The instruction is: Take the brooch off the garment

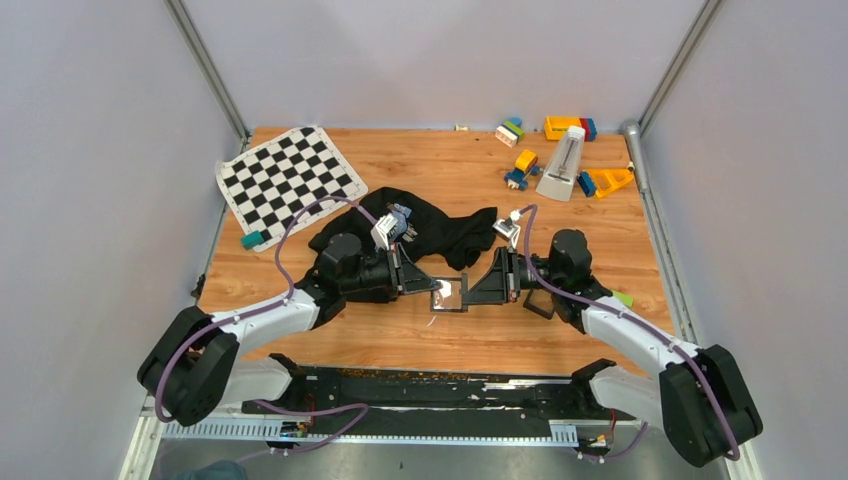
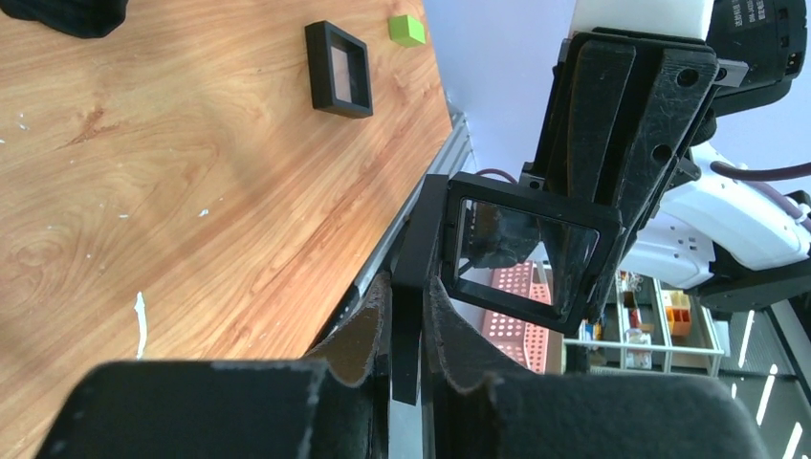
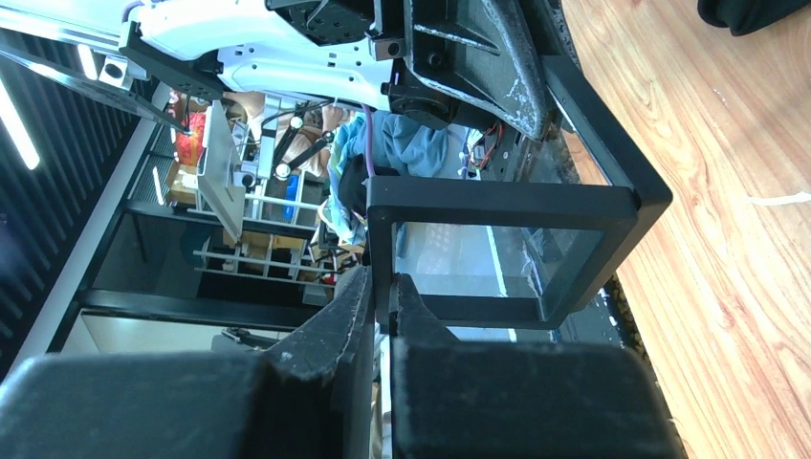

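Nothing readable is turning up in any of the three views. A line of tiny print is showing on the black camera housing [image 2: 756, 24] at the top right of the left wrist view, but it is coming through too small and blurred to make out.

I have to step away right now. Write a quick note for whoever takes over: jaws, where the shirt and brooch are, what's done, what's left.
Left gripper: jaws shut on one edge of a black square frame with a clear pane, held above the table.
Right gripper: jaws shut on the opposite edge.
T-shirt: crumpled on the table beyond both arms; neither gripper touches it.
Brooch: not visible in any view.
Done: cannot confirm the brooch is off.
Left: find the brooch, check the T-shirt.
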`<state>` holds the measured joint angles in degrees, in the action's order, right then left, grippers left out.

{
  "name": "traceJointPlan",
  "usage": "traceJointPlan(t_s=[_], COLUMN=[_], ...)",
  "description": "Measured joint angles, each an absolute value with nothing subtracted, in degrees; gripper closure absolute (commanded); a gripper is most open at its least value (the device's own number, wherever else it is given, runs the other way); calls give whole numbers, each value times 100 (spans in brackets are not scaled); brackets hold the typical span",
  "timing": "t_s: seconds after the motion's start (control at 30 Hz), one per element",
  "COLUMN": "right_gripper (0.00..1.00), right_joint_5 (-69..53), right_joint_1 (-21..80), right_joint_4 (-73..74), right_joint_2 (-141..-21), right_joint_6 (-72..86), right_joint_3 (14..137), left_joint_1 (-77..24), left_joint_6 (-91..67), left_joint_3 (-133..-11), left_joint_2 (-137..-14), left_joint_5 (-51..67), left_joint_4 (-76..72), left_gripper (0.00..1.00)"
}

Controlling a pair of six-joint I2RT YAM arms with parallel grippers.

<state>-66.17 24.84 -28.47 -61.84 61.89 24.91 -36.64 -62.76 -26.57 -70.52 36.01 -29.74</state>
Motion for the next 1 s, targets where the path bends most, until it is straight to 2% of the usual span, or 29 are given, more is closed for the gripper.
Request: traceJointPlan(t_s=[0.07, 0.13, 0.33, 0.43, 0.47, 0.63, 0.8, 1.0], right_gripper=[100, 93, 50, 20, 17, 16, 29, 46], right_joint_5=[-6689, -6731, -6473, -6149, -6047, -5172, -3750, -2447], right_joint_1=[2491, 2495, 2510, 2517, 2521, 2676, 3544, 4383], right_joint_4=[-2897, -2897, -1809, -1111, -913, 259, 1328, 1898], right_joint_2=[-6289, -6355, -6265, -6117, -6080, -5819, -5706, -5935], right_joint_6=[6189, 6169, 5498, 5026, 4908, 4152, 3592, 3315], right_joint_3=[2493, 2499, 2871, 3068, 3116, 3312, 3809, 4268], left_joint_1=[-3664, -3660, -3546, -3470, -3457, -3433, -3433, -3409], left_joint_6=[-6267, -6252, -6152, -6034, -5979, -5760, -5618, -5557], left_joint_3=[-2657, -2657, -2626, -2617, -2617, -2620, -2635, -2668], left_joint_2=[-7052, -7050, -6807, -6608, -6549, -6399, -6364, -6361], left_joint_5=[3616, 3616, 3409, 3216, 3144, 2810, 2596, 2436], left_joint_4=[-2919, -2842, -2545, -2222, -2097, -1579, -1203, -1037], left_gripper=[92, 92, 95, 95, 95, 95, 95, 94])
